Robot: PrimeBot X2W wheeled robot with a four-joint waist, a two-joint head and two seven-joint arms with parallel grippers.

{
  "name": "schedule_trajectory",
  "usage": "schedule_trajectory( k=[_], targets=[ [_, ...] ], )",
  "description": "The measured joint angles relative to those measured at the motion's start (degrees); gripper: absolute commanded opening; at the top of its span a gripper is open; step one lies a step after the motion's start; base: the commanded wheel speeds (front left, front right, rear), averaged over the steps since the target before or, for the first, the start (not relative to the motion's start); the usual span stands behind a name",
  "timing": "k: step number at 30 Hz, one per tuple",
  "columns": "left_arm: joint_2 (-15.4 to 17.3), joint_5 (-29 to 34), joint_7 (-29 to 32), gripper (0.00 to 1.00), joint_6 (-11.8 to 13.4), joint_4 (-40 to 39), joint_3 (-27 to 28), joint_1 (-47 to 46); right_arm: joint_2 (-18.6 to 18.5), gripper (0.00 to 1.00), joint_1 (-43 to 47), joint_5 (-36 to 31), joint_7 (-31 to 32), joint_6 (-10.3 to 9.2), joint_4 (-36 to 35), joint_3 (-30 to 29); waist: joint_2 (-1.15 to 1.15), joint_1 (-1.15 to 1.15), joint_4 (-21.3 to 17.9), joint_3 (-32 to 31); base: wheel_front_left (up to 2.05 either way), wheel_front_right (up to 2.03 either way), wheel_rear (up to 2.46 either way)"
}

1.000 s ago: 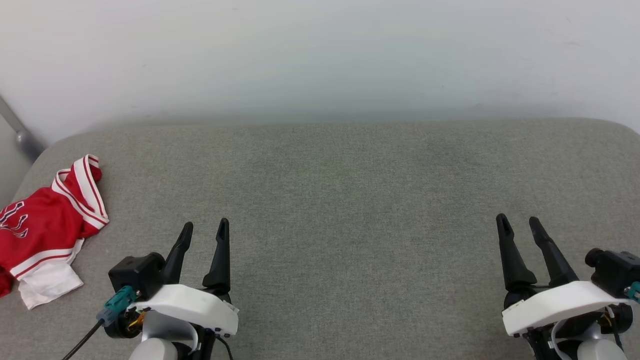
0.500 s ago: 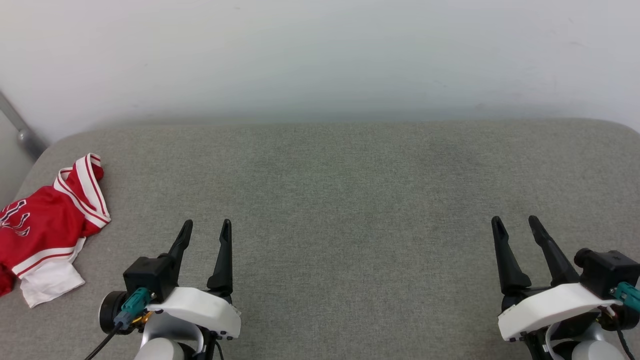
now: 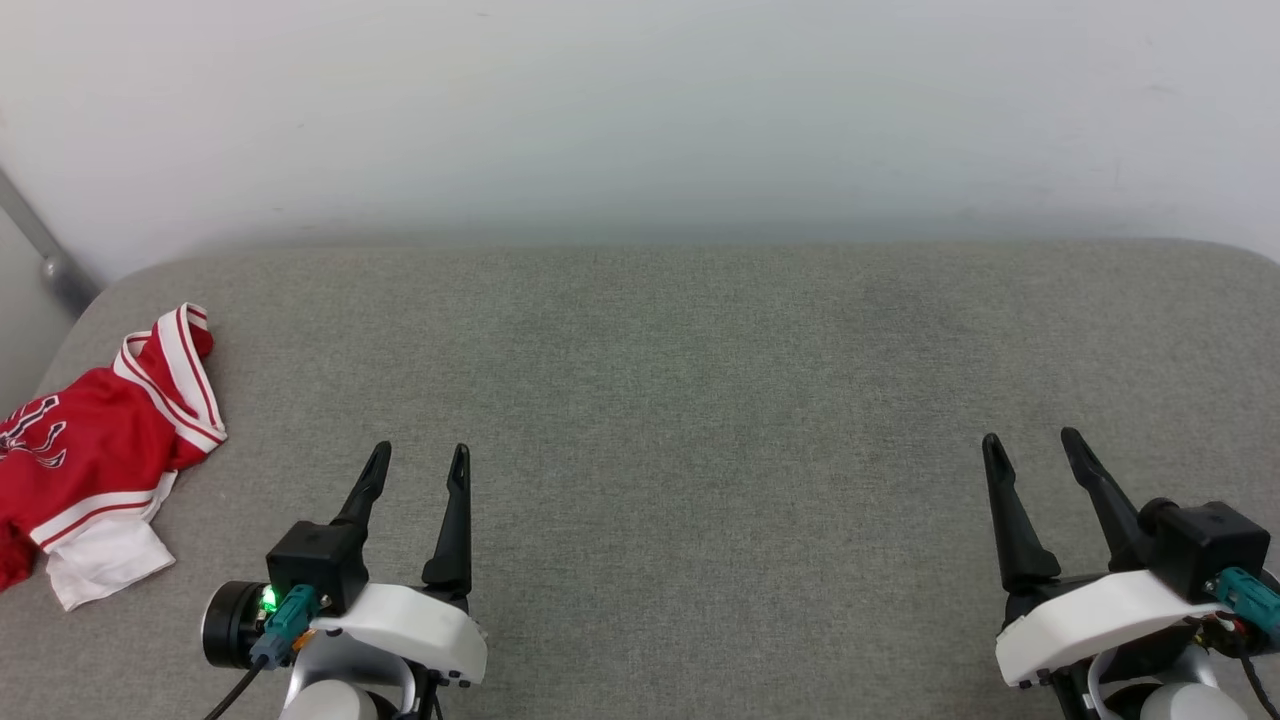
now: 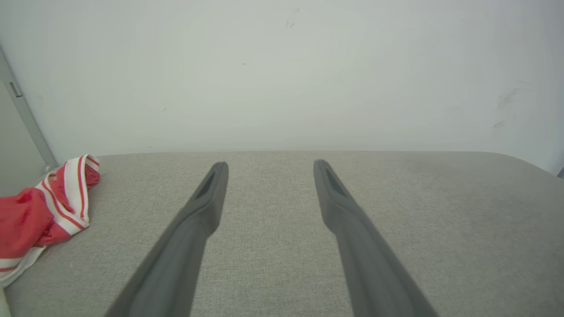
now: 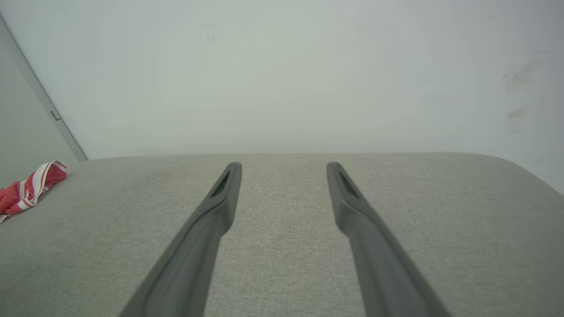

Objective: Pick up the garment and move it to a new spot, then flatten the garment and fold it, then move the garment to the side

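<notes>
The left pincer (image 3: 420, 455): lower left of the head view, fingers apart, nothing between them, tips pointing up the frame above bare cloth. The right pincer (image 3: 1030, 440): lower right of the head view, fingers likewise apart and empty. Both sit low and level at the near edge, which reads as a ready stance before any reach; the pick-up looks not yet begun.

The garment (image 3: 90, 450): red jersey with white sleeve, red-and-white striped trim and dark white-edged lettering partly showing. It lies crumpled at the far left of the head view, partly cut off by the frame edge, and no finger touches it. It lies just to the left of the left pincer and well apart from the right one, so the left arm seems the natural one to take it. The heap is bunched, with the trim standing up at its top, so flattening is wholly outstanding.

The worktop (image 3: 650, 400): grey, fabric-covered, with rounded far corners. Its broad bare middle suits the new spot.

The wall (image 3: 640, 100): pale, plain, directly behind.

The rail (image 3: 45, 255): a grey slanted strip, upper left.

Count: pincers, two; fingers, four; garment, one; worktop, one; wall, one; rail, one.
</notes>
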Motion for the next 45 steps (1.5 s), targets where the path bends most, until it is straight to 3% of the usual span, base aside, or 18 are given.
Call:
schedule_trajectory(
  k=[29, 45],
  targets=[
    [-2.5, 10.2, -3.1, 1.0, -2.5, 1.7, 2.6, 0.2, 0.0, 1.0, 0.6, -9.3, -1.8, 0.0, -0.9, -0.2, 0.0, 0.0, 0.6, 0.1, 0.0, 0.0, 0.0],
    [-3.6, 10.4, -3.2, 1.0, -4.0, 3.0, 4.4, 0.2, 0.0, 1.0, 0.6, -8.5, -2.4, 0.0, 0.0, -0.5, 0.0, 0.0, 0.6, 0.1, 0.0, 0.0, 0.0]
  ],
)
